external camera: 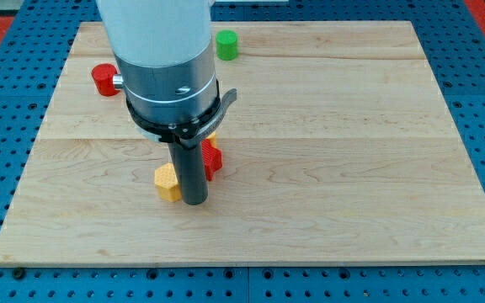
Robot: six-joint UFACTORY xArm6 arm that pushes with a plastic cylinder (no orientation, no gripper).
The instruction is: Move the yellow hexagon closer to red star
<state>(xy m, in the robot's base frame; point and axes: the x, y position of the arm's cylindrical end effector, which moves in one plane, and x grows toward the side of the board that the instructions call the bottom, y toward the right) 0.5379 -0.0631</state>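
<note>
With no jaws to open or hold, my tip (194, 200) touches the yellow hexagon's (167, 183) right side, red star (212, 159) just up-right behind the rod.

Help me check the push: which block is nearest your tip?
The yellow hexagon, touching my tip on the view's left. The red star sits just behind; the red cylinder and green cylinder lie far off.

I see the yellow hexagon (167, 182) lying flat on the table, partly hidden behind the rod. The red star (212, 159) sits just beside it at about two o'clock, also flat, its left part covered by the rod.
</note>
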